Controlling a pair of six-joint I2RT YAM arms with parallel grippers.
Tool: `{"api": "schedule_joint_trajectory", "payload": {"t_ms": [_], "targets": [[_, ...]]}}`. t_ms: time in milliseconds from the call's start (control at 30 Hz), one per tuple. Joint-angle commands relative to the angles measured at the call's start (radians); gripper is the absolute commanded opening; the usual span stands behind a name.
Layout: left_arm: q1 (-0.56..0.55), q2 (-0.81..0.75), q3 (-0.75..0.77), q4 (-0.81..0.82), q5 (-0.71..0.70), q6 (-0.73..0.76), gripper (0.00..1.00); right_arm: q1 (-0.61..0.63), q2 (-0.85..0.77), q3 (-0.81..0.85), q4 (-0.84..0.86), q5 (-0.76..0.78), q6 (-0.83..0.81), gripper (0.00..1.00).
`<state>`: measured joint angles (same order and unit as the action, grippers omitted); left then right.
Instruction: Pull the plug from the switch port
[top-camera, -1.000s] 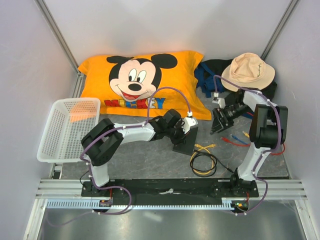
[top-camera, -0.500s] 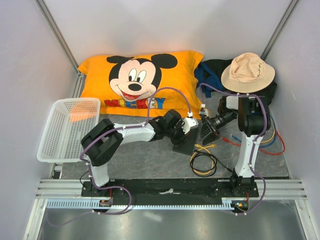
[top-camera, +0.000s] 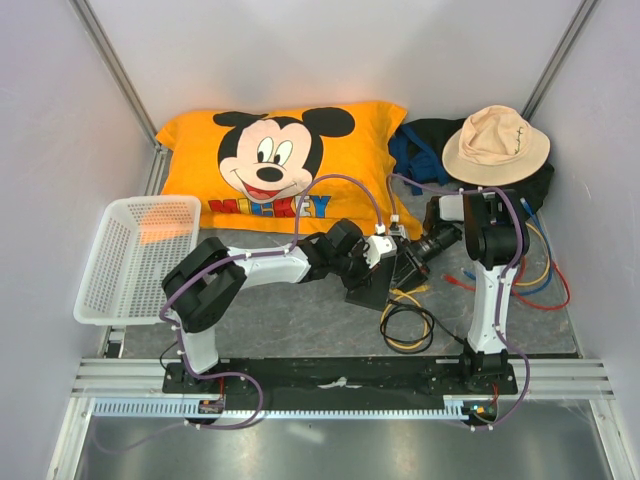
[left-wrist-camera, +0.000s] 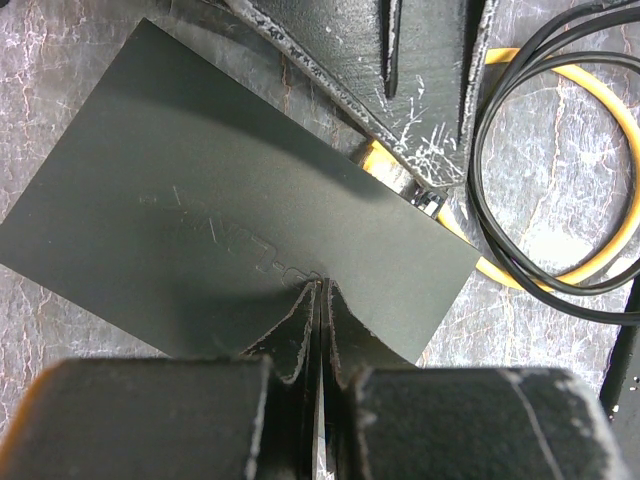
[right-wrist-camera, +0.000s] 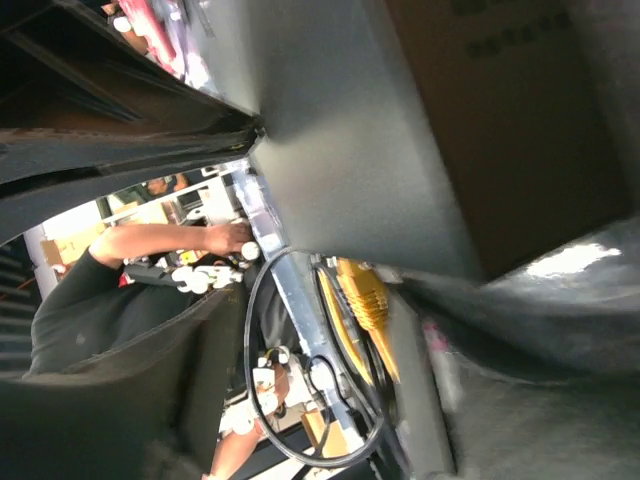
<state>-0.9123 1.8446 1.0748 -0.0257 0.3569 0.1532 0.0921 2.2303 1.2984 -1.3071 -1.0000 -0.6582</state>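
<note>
A: Along the far edge of the tabletop?
B: Orange Mickey Mouse pillow (top-camera: 285, 165), lying flat, nearer the left corner.
A: Left edge?
B: White mesh basket (top-camera: 140, 255), upright, just in front of the pillow's left corner.
A: Far right corner?
B: Beige hat (top-camera: 495, 143) resting on a dark bag (top-camera: 428, 132).
A: Right edge?
B: Loose red, blue and yellow cables (top-camera: 545, 285), just in front of the bag.

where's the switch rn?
Top view, centre of the table: the switch lies flat under the left tool, on the near side of the pillow, yellow cable to its right.
</note>
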Motion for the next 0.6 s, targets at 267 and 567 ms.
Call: {"api": "schedule_joint_trajectory", "payload": {"t_ms": [267, 567], "targets": [[0.004, 0.07, -0.059, -0.178, -0.124, 0.066, 0.02, 0.009, 0.061, -0.002, 0.178, 0.054, 0.048, 0.36], [0.004, 0.07, -0.061, -0.178, -0.121, 0.065, 0.02, 0.012, 0.055, -0.03, 0.261, 0.046, 0.127, 0.43]]}}
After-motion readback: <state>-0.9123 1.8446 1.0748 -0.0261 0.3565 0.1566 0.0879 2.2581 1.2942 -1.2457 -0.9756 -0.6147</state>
